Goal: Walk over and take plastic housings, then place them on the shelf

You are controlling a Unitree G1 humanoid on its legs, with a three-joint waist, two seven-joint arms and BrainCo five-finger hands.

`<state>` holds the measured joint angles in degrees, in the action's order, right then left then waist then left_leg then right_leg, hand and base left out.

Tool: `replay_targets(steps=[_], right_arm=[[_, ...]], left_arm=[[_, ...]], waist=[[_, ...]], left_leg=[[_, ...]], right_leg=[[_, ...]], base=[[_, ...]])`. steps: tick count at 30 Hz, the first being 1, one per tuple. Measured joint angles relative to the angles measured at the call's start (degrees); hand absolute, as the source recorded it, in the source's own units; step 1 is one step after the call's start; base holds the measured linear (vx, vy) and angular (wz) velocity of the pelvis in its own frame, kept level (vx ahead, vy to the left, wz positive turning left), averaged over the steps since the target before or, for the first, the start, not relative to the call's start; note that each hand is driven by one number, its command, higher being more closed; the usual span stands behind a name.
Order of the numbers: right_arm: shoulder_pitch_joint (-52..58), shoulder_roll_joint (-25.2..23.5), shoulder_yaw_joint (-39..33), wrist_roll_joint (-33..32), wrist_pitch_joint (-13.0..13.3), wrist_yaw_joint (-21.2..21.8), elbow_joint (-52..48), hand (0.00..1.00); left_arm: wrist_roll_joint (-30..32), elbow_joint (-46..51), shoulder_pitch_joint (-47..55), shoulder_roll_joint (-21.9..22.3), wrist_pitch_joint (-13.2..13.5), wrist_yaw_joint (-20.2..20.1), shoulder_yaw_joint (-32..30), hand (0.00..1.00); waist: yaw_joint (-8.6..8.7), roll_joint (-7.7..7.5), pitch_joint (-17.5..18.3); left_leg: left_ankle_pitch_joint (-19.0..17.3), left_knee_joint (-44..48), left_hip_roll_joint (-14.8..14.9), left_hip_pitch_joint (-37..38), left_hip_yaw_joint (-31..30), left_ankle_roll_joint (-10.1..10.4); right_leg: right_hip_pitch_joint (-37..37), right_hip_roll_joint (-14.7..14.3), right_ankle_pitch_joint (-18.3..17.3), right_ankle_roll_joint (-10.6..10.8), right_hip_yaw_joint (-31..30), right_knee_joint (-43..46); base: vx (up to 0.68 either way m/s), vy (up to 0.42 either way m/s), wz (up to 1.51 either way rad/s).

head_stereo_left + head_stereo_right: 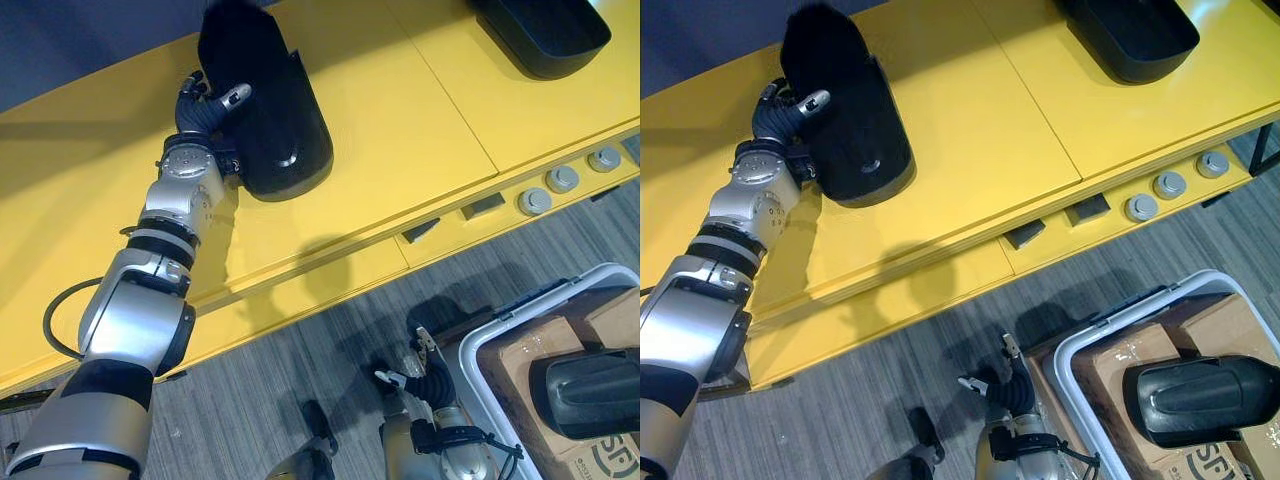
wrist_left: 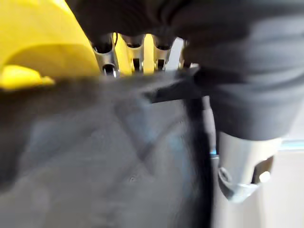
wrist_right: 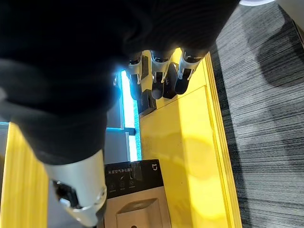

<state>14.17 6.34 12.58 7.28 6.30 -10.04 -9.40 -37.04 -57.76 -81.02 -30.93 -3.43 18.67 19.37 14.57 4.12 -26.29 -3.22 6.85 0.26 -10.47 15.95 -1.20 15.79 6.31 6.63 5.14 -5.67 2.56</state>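
Shelf (image 1: 400, 130), broad and yellow, fills the upper part of the head views, with grey carpet floor (image 1: 300, 370) below its front edge; at the lower right stands a white-rimmed crate (image 1: 1062, 365) holding a cardboard box (image 1: 1100, 375), and one black plastic housing (image 1: 1200, 400) lies on top of that box, not yet moved. A second housing (image 1: 545, 35) already sits on the shelf at the far right; a third rests on the shelf toward the left, its rounded end pointing at the front edge. The left hand (image 1: 200, 110) is at that housing's left wall, fingers and thumb spread open, so it is not clamped on the part; the left wrist view shows the fingers (image 2: 108, 57) open at the dark edge with yellow beyond them. The right hand (image 1: 425, 378) hangs low over the floor beside the crate, fingers loose and carrying nothing. The step in hand looks like setting this housing down; to do it well, the part should lie flat and well back from the front edge, and the hand should lift straight away so as not to drag it toward the row of round knobs (image 1: 562, 179).
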Motion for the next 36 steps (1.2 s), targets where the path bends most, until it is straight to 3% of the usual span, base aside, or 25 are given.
replay_targets(steps=[7, 18, 23, 26, 28, 29, 31, 34, 36], right_arm=[[0.05, -0.31, 2.16, -0.28, 0.18, 0.76, -0.01, 0.0], [0.07, -0.51, 2.11, -0.57, 0.74, 1.28, -0.02, 0.0], [0.11, -0.36, 1.41, -2.29, 0.76, 1.74, 0.05, 0.0], [-0.14, -0.26, -1.72, -2.28, 0.81, 1.76, 0.52, 0.0], [-0.07, 0.25, -6.74, -2.0, 1.16, 1.39, 1.1, 0.0], [-0.07, 0.25, -8.33, -1.47, 1.46, 1.02, 0.97, 0.0], [-0.1, 0.27, -15.89, 0.39, 1.76, -0.81, -0.95, 0.0], [-0.59, 0.39, -24.22, 2.25, 2.88, -4.09, -3.56, 0.0], [-1.39, 0.69, -27.14, 2.52, 3.52, -5.75, -3.75, 0.0]], left_arm=[[8.57, -1.13, -3.32, 0.62, -1.82, 1.66, -2.28, 0.0], [9.04, -1.97, -4.29, 2.95, -2.1, 2.56, -4.68, 0.0], [13.74, 0.12, -4.05, 3.8, -2.11, 6.6, -8.8, 0.0], [16.1, 17.59, 3.4, 5.0, -0.62, 8.9, -10.04, 0.0], [21.07, 37.53, 17.98, 9.34, 2.8, 11.73, -13.18, 0.0], [23.21, 42.04, 21.9, 10.61, 3.71, 12.54, -13.71, 0.0], [29.21, 59.96, 40.3, 15.72, 6.29, 13.6, -14.82, 0.0], [34.37, 73.31, 61.55, 21.7, 10.27, 12.6, -14.97, 0.0], [34.56, 77.87, 71.0, 23.32, 11.79, 11.37, -15.03, 0.0]], waist=[[0.1, -0.03, 0.04], [0.14, -0.29, 0.47], [0.05, -0.59, 2.7], [-0.56, -1.02, 4.09], [-1.65, -1.0, 7.95], [-1.68, -1.02, 8.67], [-3.15, -1.01, 11.68], [-5.0, -1.11, 14.89], [-5.93, -1.42, 15.97]], left_leg=[[0.22, -0.72, -0.06, 1.24, 0.03, -0.05], [0.72, -1.17, -0.08, 2.43, -0.46, -0.06], [1.14, -2.31, -0.13, 4.14, -1.15, 0.01], [1.67, -3.45, -0.12, 6.22, -2.44, 0.19], [2.08, -5.09, -0.07, 7.98, -3.21, 0.54], [2.21, -5.52, -0.09, 8.52, -3.54, 0.52], [2.63, -7.81, -0.09, 11.12, -3.81, 0.75], [2.84, -9.8, -0.07, 12.79, -4.56, 1.06], [3.08, -10.98, -0.13, 13.87, -5.07, 1.34]], right_leg=[[-1.11, -0.05, 0.01, -0.01, -0.04, -0.25], [-2.33, -0.06, 0.0, -0.02, 0.49, -0.24], [-4.07, -0.07, -0.02, -0.04, 1.55, -0.66], [-6.76, -0.04, -0.13, -0.11, 3.0, -1.65], [-8.47, -0.25, -0.33, -0.07, 4.04, -2.31], [-9.03, -0.24, -0.54, -0.19, 4.47, -2.36], [-10.77, -0.46, -1.38, -0.24, 4.9, -2.42], [-12.39, -0.66, -1.52, -0.18, 6.03, -3.35], [-13.48, -0.67, -1.53, -0.16, 6.67, -3.97]], base=[[0.0, 0.048, -0.01], [-0.01, 0.042, 0.02], [0.0, 0.038, 0.07], [0.02, 0.016, 0.23], [0.06, 0.009, 0.15], [0.06, 0.003, 0.17], [0.06, 0.012, 0.11], [0.03, 0.009, 0.15], [-0.01, 0.006, 0.18]])
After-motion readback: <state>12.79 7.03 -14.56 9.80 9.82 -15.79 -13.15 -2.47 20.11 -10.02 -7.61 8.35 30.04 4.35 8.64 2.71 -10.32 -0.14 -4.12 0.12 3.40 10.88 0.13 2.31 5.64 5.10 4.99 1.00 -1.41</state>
